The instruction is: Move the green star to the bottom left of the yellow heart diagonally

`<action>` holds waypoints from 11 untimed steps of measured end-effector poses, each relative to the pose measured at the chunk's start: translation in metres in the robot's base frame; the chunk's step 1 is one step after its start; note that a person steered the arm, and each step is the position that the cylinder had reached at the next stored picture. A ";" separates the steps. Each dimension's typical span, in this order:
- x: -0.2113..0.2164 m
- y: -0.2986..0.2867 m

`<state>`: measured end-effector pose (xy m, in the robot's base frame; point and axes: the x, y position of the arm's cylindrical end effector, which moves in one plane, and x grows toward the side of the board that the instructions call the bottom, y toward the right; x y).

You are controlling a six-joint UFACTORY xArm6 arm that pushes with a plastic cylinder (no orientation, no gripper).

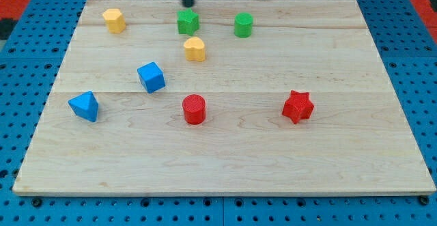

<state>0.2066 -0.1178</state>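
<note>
The green star [188, 22] sits near the view's top, just above and slightly left of the yellow heart [194, 49]. My tip [187, 5] is right above the green star, at the board's top edge, close to it or touching it. The rod rises out of the view's top.
A green cylinder [243, 24] lies right of the star. A yellow hexagonal block [114, 20] is at the top left. A blue cube [151, 76] and a blue triangular block [85, 106] are at the left. A red cylinder [194, 108] and a red star [298, 106] lie lower down. The wooden board [225, 164] rests on a blue pegboard.
</note>
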 end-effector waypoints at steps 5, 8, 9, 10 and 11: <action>0.030 0.045; 0.149 0.131; 0.151 0.136; 0.125 0.183; 0.076 0.220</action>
